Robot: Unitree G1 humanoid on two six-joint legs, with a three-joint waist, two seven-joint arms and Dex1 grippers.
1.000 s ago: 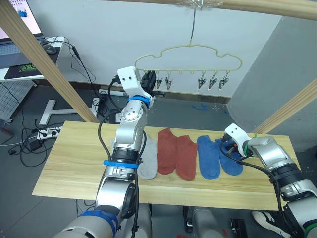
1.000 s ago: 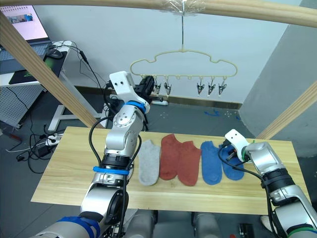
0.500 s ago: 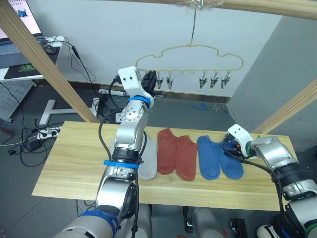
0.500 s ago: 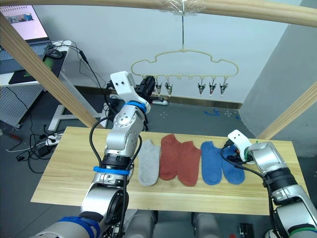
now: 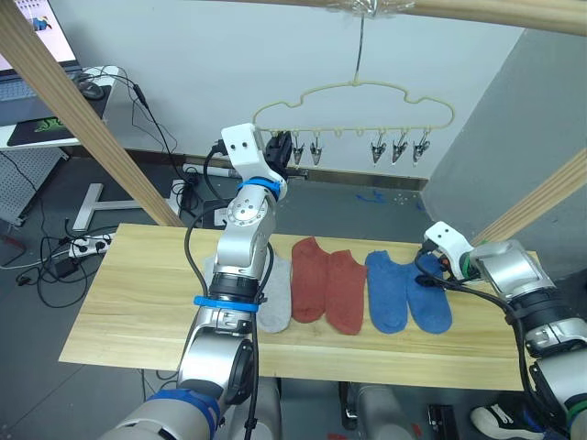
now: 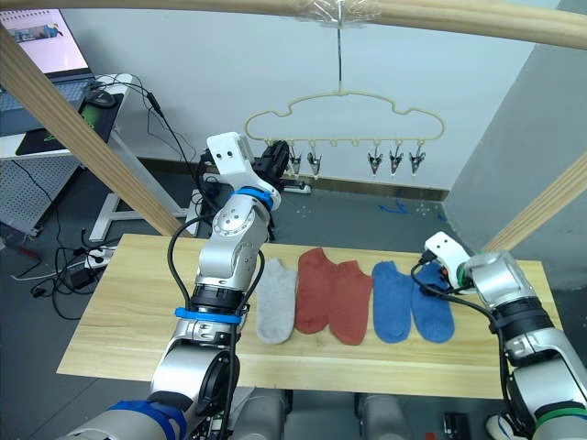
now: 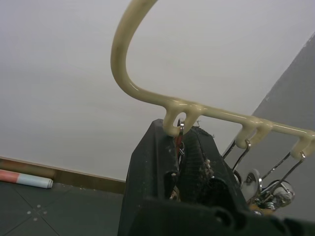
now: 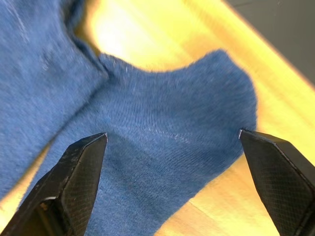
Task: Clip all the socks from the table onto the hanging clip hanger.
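Six socks lie in a row on the table (image 5: pixel 138 284). From left to right they are two grey socks (image 5: pixel 275 301) partly behind my left arm, two rust-red socks (image 5: pixel 309 275) (image 5: pixel 347 291), and two blue socks (image 5: pixel 385 291) (image 5: pixel 428 302). My right gripper (image 5: pixel 429 270) is open just above the cuff end of the right blue sock (image 8: pixel 187 98), with one finger on each side of it. The clip hanger (image 7: pixel 118 54) hangs from the top pole. My left gripper (image 7: pixel 181 130) is raised to the hanger's left end and is shut on its leftmost clip.
Slanted wooden poles stand at the left (image 5: pixel 83 110) and right (image 5: pixel 541 197) of the table, under a top pole (image 5: pixel 477 9). Several free clips (image 5: pixel 399 151) hang along the hanger. A desk with a laptop and floor cables (image 5: pixel 55 257) lie behind on the left.
My right gripper has opened from shut over the right blue sock, and the arm has drawn slightly to the right. The left arm has stayed at the hanger.
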